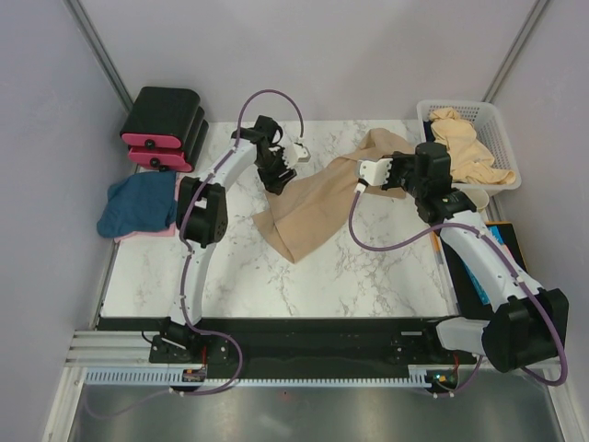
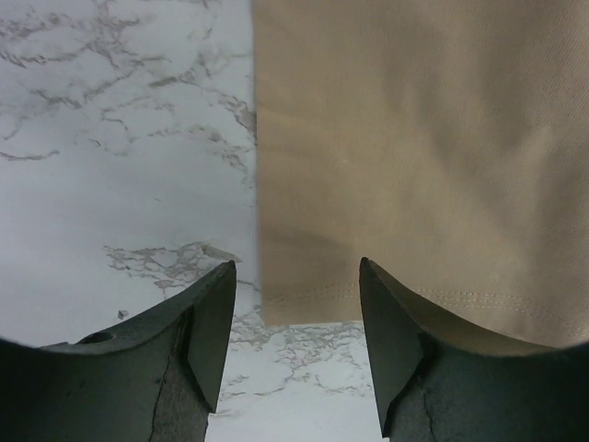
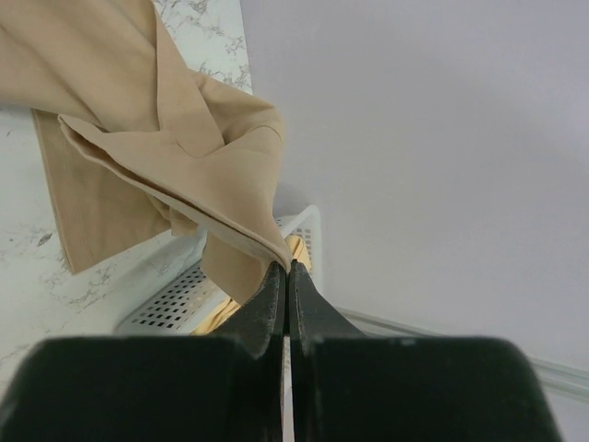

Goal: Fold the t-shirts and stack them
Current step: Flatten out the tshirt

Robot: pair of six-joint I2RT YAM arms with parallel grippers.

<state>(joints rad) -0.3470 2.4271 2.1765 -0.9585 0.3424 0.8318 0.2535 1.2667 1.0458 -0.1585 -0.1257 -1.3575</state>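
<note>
Early days on this one, I'd say. Only one tan t-shirt (image 1: 313, 207) is out on the bench (image 1: 276, 276), lying rumpled and diagonal across the back half, not folded yet. The right hand (image 3: 287, 265) is clenched on a bunched edge of it, lifted just beside the basket (image 1: 502, 138). The left hand (image 2: 296, 267) is released, with its jaws apart and straddling the shirt's hem corner flat on the marble. A dark blue shirt (image 1: 138, 204) sits on a pink shirt (image 1: 147, 233) at the bench's left edge. That's probably the stack so far, though it looks loose and hangs over the side. A pale yellow shirt waits in the basket, so more is left. For room, the near half of the bench is bare and good for spreading. The black-and-pink boxes (image 1: 166, 124) crowd the back left corner, and the basket hugs the right edge.
</note>
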